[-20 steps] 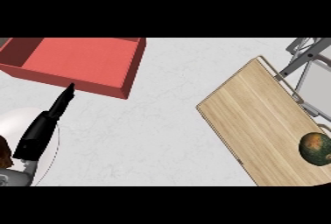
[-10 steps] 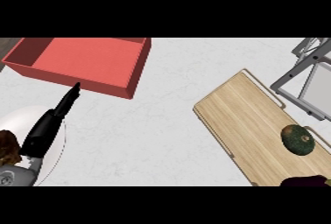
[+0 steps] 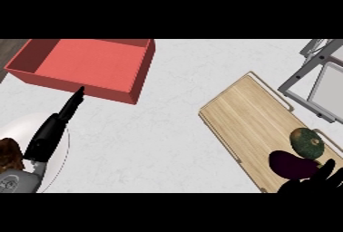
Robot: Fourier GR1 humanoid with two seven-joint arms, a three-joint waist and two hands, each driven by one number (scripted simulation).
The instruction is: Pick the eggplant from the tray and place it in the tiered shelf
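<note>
One eggplant (image 3: pixel 292 164) on tray (image 3: pixel 248 118), right robot hand (image 3: pixel 316 182) cut off

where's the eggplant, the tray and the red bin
eggplant (image 3: pixel 292 165), head view, on its dark purple body beside the green squash
tray (image 3: pixel 247 118), head view, on the bare wooden surface near its upper end
red bin (image 3: pixel 90 61), head view, on its inner floor

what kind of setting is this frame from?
Most likely a kitchen counter: a pale speckled countertop carrying a wooden tray with an eggplant and a round green vegetable on it, a red bin at upper left, and a grey tiered shelf at the right edge.
</note>
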